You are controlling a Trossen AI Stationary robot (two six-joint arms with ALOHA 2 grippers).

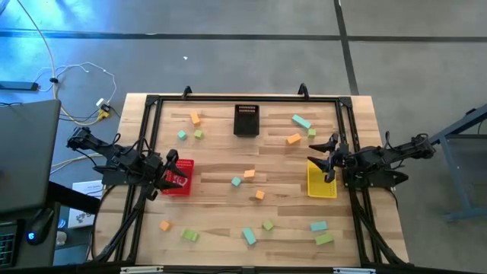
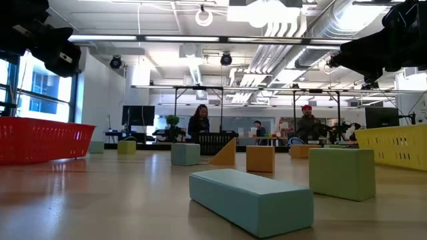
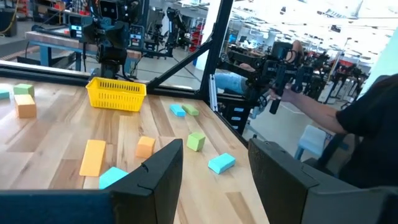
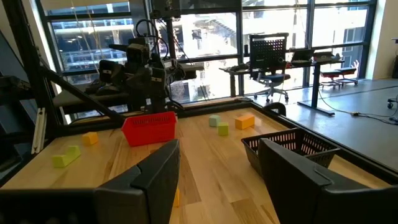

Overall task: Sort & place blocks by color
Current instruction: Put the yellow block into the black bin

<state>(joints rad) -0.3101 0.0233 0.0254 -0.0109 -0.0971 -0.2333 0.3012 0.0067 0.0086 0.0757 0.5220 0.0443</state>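
Overhead, the left gripper hangs above the red basket at the table's nine o'clock edge, its fingers apart with nothing between them. Opposite, at three o'clock, the right gripper hovers over the yellow basket, its fingers also spread and empty. A black basket sits at twelve o'clock on the wooden table. The blocks lie scattered loose on the tabletop, none visibly inside a basket: orange, teal and light green pieces near eleven o'clock, more toward one o'clock, a small cluster at the centre, and others spread from seven through five o'clock. Across the room in the low view, people sit or stand far behind the table.
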